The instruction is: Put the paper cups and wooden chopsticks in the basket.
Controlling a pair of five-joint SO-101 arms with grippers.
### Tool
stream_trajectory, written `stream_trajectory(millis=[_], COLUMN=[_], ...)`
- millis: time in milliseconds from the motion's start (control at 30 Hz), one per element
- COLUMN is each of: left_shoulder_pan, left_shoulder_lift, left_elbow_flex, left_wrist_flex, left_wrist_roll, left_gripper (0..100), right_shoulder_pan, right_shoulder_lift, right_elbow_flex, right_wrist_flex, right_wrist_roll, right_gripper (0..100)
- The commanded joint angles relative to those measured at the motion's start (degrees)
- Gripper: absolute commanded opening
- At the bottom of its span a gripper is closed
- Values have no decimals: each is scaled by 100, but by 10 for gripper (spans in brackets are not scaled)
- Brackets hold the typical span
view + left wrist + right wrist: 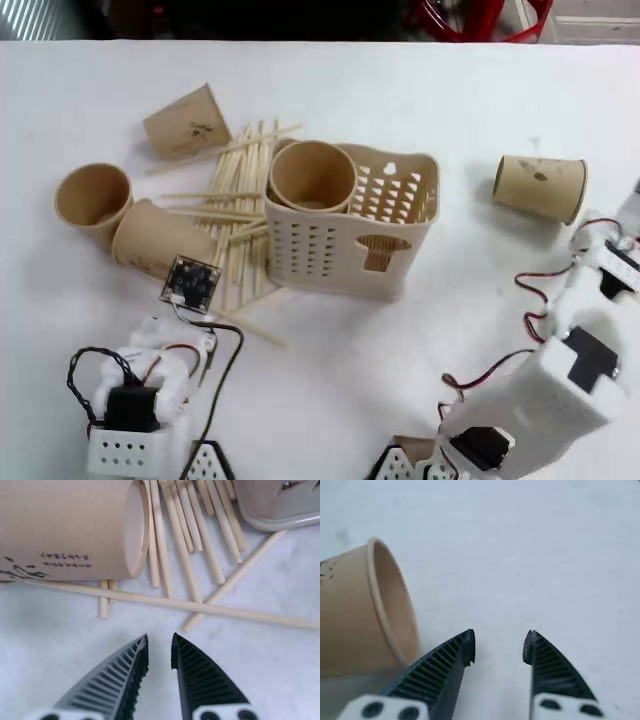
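A cream slotted basket (350,235) stands mid-table with one paper cup (312,176) upright inside it. Wooden chopsticks (236,215) lie in a loose pile against its left side. Left of the pile are three more cups: one on its side at the back (188,121), one upright (93,198), one lying down (152,238). My left gripper (159,646) hovers just short of a long chopstick (200,607) and the lying cup (70,530), narrowly open with nothing between its fingers. My right gripper (498,647) is open beside the rim of another cup (365,615), which lies on its side (540,186).
The left arm (145,395) sits at the front left and the right arm (560,385) at the front right, both with loose wires. A corner of the basket (280,507) is close to the left gripper. Red objects lie beyond the table's far edge (480,20).
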Motion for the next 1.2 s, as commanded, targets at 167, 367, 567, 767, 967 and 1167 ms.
stream_trajectory(millis=[167, 367, 567, 767, 967, 1167], left_shoulder_pan=[-22, -22, -22, -22, -22, -22], left_shoulder_lift=[-31, -31, -31, -31, -31, -31], left_elbow_flex=[0, 0, 0, 0, 0, 0], left_wrist_flex=[26, 26, 26, 26, 26, 26], left_wrist_roll=[-18, -18, -18, -18, -18, -18], left_gripper=[95, 95, 95, 95, 95, 95], right_shoulder_pan=[-497, -708, -1103, -1798, -2079, -2132], right_shoulder_lift=[-13, -57, -831, -1745, -2835, -4497], right_elbow_flex=[9, 229, 949, 1705, 2655, 3640], right_wrist_flex=[22, 13, -13, 22, 31, 453], right_wrist_roll=[44, 44, 44, 44, 44, 2198], right_gripper=[172, 172, 173, 173, 173, 173])
